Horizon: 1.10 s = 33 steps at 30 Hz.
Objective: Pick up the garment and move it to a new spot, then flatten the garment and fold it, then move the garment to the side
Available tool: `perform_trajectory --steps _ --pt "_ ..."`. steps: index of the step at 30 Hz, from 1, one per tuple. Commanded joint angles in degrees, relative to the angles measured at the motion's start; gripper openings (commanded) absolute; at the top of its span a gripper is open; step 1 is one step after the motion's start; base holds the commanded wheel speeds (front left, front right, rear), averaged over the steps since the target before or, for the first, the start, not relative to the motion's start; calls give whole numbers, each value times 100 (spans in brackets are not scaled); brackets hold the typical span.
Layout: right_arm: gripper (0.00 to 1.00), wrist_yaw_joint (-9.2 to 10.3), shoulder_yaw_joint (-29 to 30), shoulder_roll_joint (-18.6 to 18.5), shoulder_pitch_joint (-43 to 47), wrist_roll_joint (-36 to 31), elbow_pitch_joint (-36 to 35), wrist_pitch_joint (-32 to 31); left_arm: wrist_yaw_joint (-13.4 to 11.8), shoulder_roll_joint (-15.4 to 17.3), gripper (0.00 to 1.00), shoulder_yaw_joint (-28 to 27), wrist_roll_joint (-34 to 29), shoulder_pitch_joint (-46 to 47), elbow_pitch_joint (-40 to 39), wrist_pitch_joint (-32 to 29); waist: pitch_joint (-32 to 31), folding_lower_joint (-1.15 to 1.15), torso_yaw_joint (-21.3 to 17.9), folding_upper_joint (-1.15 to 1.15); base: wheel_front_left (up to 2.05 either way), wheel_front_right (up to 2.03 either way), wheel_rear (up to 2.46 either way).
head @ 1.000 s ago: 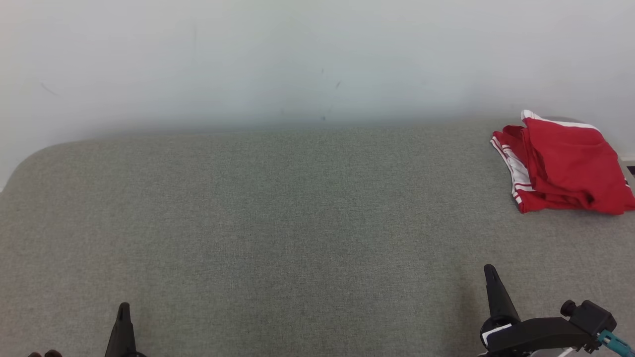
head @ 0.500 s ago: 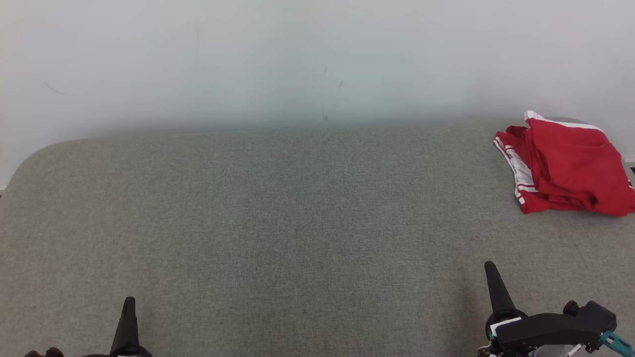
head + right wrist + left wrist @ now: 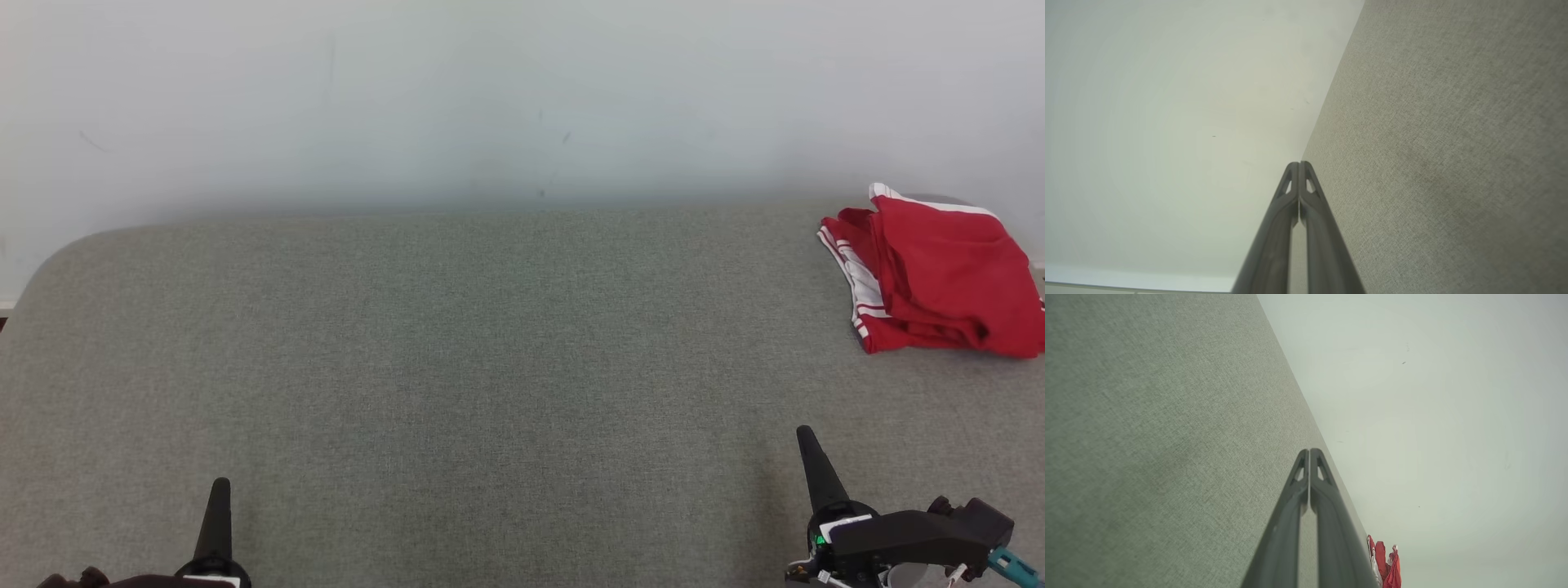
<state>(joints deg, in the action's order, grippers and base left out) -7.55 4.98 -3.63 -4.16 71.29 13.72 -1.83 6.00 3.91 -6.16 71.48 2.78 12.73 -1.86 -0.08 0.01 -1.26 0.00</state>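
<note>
Left gripper [image 3: 219, 488] and right gripper [image 3: 807, 437] point upward at frame bottom, clenched empty; head view shows folded garment [image 3: 939, 278] upper right.

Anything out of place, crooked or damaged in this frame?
Nothing spilled or damaged. The red garment sits at the far right corner of the grey surface in a loose, uneven fold, its white-striped edge poking out toward the left. The left claw and right claw are shut, clear of it. The wall has faint scuff marks.

A broad grey-green woven fabric surface [image 3: 457, 359] with rounded far corner, against a plain, faintly scuffed white wall [image 3: 490, 90].
</note>
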Motion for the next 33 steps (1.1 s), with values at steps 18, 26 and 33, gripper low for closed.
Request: perform_trajectory --steps 18,26,33 --pt "0 9 82 50 -151 1017 -2 -229 85 -55 0 -31 998 228 55 -228 10 0 52 0 0 0 0" --pt "0 10 107 63 -176 1382 9 -324 113 -69 0 -37 1359 274 84 -316 15 0 74 0 0 0 0" --pt "0 11 127 72 -192 1633 17 -376 125 -85 0 -41 1635 317 106 -377 18 -1 91 0 0 0 0"
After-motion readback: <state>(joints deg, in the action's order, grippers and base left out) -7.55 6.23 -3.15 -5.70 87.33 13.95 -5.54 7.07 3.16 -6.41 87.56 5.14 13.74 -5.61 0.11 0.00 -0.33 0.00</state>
